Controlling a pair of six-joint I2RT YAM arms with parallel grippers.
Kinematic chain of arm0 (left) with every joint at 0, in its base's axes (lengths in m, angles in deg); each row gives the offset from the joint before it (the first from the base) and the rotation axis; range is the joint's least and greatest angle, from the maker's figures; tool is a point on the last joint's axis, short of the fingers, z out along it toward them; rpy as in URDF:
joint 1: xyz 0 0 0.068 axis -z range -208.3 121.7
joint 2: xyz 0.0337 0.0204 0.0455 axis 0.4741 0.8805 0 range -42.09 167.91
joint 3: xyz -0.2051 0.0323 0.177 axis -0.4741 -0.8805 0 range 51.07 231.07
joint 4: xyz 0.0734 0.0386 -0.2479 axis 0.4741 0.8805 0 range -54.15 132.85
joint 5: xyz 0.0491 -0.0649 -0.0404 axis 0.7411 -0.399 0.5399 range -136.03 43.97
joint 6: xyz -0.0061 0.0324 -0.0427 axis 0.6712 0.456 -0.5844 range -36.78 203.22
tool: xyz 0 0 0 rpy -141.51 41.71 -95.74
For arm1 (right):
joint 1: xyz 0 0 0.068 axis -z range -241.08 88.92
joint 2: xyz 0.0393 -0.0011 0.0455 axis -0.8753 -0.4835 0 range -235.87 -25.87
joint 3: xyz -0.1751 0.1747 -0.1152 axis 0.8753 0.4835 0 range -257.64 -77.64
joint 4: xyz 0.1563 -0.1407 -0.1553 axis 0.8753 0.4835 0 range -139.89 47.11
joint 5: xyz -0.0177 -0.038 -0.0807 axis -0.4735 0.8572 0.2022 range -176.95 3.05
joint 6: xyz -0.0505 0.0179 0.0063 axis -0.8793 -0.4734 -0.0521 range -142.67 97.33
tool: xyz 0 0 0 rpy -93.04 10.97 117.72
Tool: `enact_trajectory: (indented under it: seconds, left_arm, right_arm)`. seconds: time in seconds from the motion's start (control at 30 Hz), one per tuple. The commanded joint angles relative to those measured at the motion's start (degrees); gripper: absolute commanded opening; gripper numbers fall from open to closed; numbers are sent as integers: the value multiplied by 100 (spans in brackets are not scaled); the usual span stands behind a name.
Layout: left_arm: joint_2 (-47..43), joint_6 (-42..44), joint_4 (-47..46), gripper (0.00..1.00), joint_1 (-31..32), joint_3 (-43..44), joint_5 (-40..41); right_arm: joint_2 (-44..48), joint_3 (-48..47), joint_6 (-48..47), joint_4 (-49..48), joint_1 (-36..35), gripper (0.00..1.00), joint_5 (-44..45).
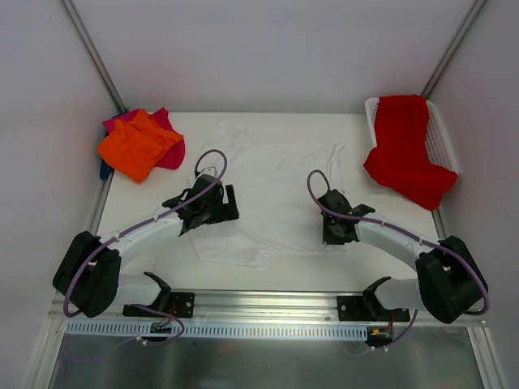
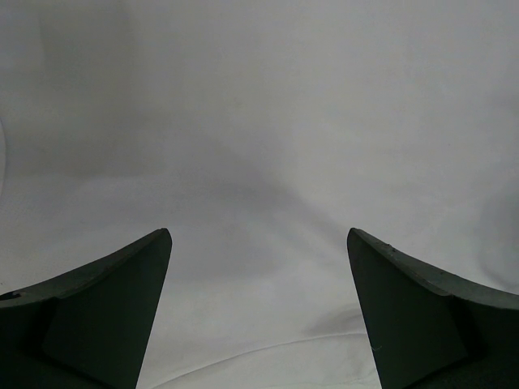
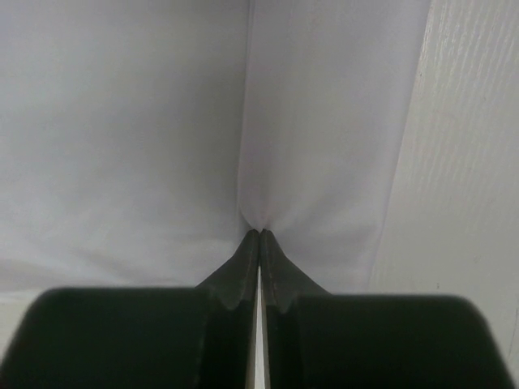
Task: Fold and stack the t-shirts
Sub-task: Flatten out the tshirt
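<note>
While your right tool was pressed together on a small pucker of the white t-shirt, close to the shirt's right edge, your left tool hung spread wide over plain white cloth on the other side, pinching nothing. The white shirt lay mostly flat and rumpled mid-surface, between both arms, with one sleeve bunched toward the back left. The orange shirt sat on the pink shirt at the back left corner, a bit of blue showing under them. The red shirt was draped over the white basket at the back right. As a judgement: the cloth was light, thin and limp, it would sag and drag rather than hold shape, and one pinch would probably lift only a peak. You likely needed a matching hold on the left edge or hem, so both sides came up evenly. The pinch looked shallow, so a slip was possible. Whether it caught one layer or two, I couldn't tell.
</note>
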Motion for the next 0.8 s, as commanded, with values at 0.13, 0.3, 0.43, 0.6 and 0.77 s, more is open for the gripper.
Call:
enact_trajectory:
  seconds: [0.13,0.3,0.43,0.6,0.77]
  left_arm:
    - [25,-51,-16,91,74,44,124]
    - [60,-43,-33,91,74,27,133]
    - [104,-34,-42,91,65,62,89]
    - [95,10,-33,91,74,71,45]
    - [8,28,-24,91,74,44,-8]
  right_arm:
    - [271,-141,5,217,45,1,95]
    - [587,-247,-100,533,211,1,402]
    - [816,-256,-135,736,588,1,719]
    - [983,-72,-127,763,1151,1,720]
    - [1097,34,224,842,1652,1,842]
